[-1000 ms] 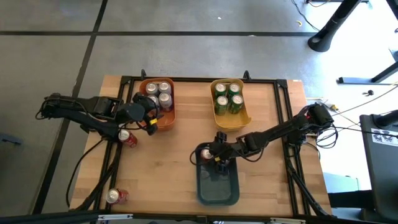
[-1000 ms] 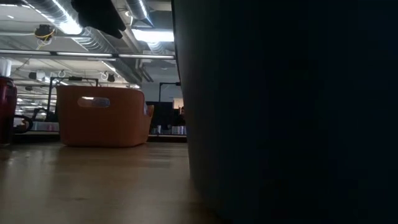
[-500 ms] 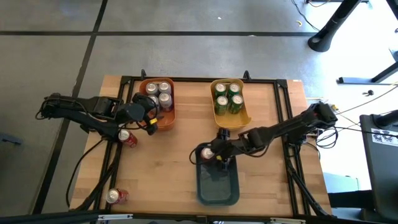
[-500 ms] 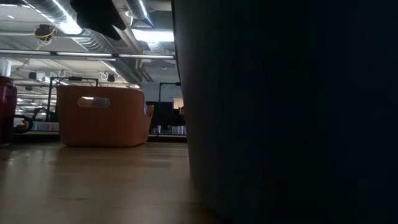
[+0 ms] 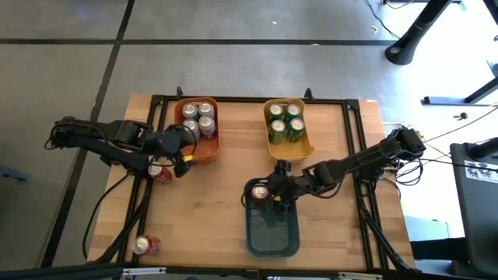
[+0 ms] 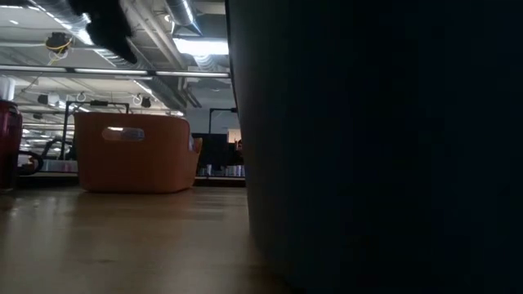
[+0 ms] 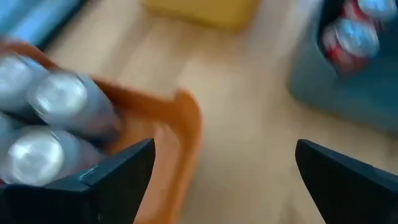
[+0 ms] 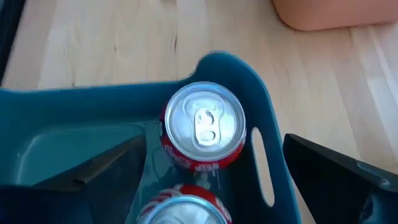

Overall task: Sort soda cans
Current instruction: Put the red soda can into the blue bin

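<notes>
On a wooden table (image 5: 210, 210) set on a grey tiled floor, three plastic bins held soda cans grouped by colour: silver-grey cans (image 5: 200, 118) in the orange bin (image 5: 214, 146), green cans (image 5: 283, 122) in the yellow bin (image 5: 289, 152) and red cans (image 8: 203, 132) standing upright in the blue-grey bin (image 5: 272, 237), an arrangement that suggested each bin took one colour. Two red cans remained out on the table, one (image 5: 159, 171) just beside the left arm and another (image 5: 143, 246) near the front left corner. The left gripper (image 5: 187, 148) hung at the orange bin's near rim, its jaws spread wide and empty in the wrist view, the silver-grey cans just ahead of it. The right gripper (image 5: 274, 194) hovered over the back end of the blue-grey bin, jaws likewise wide apart and holding nothing, a red can standing free between and below them. Both grippers appeared to be between cans.
</notes>
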{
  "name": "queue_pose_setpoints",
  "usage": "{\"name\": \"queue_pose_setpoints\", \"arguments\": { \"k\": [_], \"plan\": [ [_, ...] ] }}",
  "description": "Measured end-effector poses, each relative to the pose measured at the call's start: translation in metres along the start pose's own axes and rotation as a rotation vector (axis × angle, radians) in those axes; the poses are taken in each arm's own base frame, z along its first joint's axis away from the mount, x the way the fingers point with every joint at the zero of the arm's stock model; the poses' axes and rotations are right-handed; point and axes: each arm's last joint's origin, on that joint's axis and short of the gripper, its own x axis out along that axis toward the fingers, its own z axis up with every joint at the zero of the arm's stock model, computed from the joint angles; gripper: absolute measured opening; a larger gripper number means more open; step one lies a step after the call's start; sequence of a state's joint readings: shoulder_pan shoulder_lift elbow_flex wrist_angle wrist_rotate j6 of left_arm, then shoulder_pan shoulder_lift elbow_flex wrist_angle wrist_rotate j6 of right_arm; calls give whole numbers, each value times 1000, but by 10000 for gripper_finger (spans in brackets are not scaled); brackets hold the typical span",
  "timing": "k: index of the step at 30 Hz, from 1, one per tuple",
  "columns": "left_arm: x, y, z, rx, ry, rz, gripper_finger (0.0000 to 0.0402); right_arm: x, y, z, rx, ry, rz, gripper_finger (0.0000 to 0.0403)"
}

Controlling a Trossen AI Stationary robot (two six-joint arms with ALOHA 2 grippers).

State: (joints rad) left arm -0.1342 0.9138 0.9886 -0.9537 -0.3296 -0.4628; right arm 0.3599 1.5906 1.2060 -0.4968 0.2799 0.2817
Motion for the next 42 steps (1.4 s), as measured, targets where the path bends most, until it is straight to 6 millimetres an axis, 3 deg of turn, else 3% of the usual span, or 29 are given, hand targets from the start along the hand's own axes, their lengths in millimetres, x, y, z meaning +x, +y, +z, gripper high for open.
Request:
{"name": "queue_pose_setpoints", "arguments": {
  "k": [6, 16, 25, 34, 42],
  "plan": [
    [2, 0, -21, 63, 272, -27, 376, 1, 0, 2, 9, -30, -19, 376],
    [5, 10, -45, 107, 697, 208, 371, 0, -3, 5, 18, -82, -117, 376],
    [11, 9, -46, 123, 763, 175, 370, 0, -2, 7, 32, -107, -103, 376],
    [24, 18, -76, 171, 896, 156, 370, 0, -2, 7, 54, -108, -101, 376],
    [29, 23, -89, 210, 929, 162, 370, 0, -2, 7, 54, -109, -102, 376]
  ]
}}
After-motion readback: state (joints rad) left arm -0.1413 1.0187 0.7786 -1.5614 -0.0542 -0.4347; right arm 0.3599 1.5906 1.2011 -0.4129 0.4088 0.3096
